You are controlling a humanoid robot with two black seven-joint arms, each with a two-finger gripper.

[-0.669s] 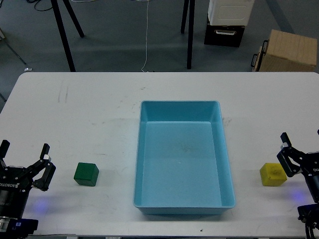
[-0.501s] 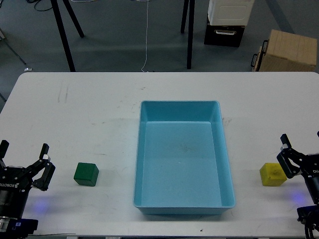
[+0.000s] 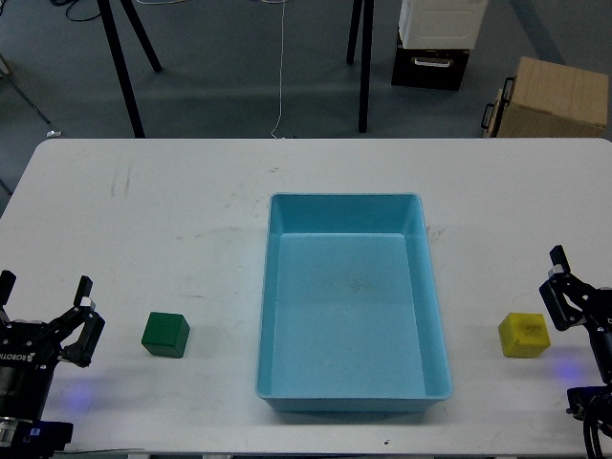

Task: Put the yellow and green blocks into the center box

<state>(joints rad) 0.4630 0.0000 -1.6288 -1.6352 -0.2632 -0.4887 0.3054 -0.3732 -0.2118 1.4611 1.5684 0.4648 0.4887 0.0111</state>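
A green block sits on the white table left of the light blue box. A yellow block sits right of the box. The box is empty. My left gripper is open at the front left, a short way left of the green block and apart from it. My right gripper is at the right edge, just right of the yellow block, with one finger showing and the rest cut off by the frame.
The white table spans the view. Beyond its far edge stand black tripod legs, a black and white case and a wooden cabinet on the floor.
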